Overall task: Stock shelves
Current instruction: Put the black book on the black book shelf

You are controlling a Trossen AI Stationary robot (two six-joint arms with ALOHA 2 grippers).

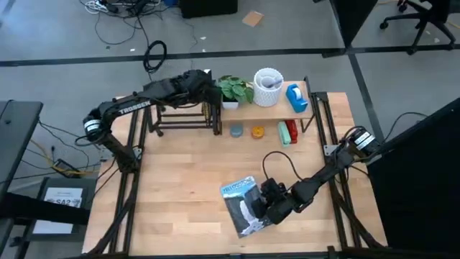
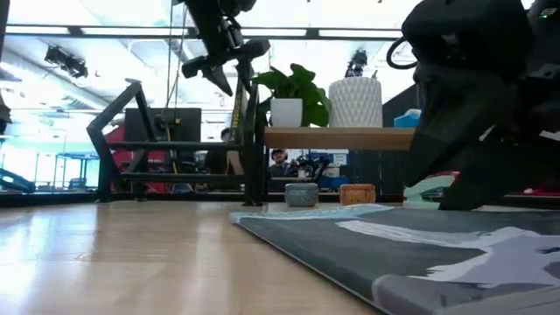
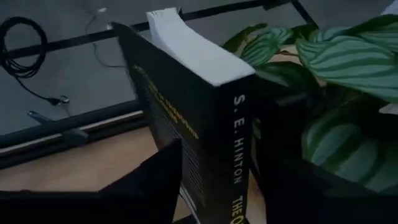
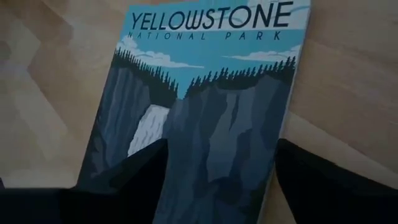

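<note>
Yellowstone book (image 4: 205, 106): nearest your low camera, lying flat on the worktop (image 1: 172, 194) toward its front right, cover up, waterfall art showing.
Worktop: your largest surface, light wood, carrying both shelves along its far side.
Plank-top shelf (image 1: 277, 109): far centre-right; you can see a potted plant (image 1: 233, 90), a white ribbed pot (image 1: 268, 88) and a blue item (image 1: 296, 98) on top, with a grey cup (image 1: 236, 130), an orange cup (image 1: 257, 132) and red and green items (image 1: 288, 132) on the worktop beneath.
Black rod rack (image 1: 183, 119): just left of the plank-top shelf, open-framed.
Right end effector (image 4: 217, 171): you have it directly over the Yellowstone book, fingers spread apart to either side of the cover, grasping nothing.
Left end effector (image 3: 217, 180): up over the rod rack beside the plant, clenched on a black paperback (image 3: 199, 112) held upright, spine reading S. E. Hinton, its top edge next to the plant's striped leaves.
</note>
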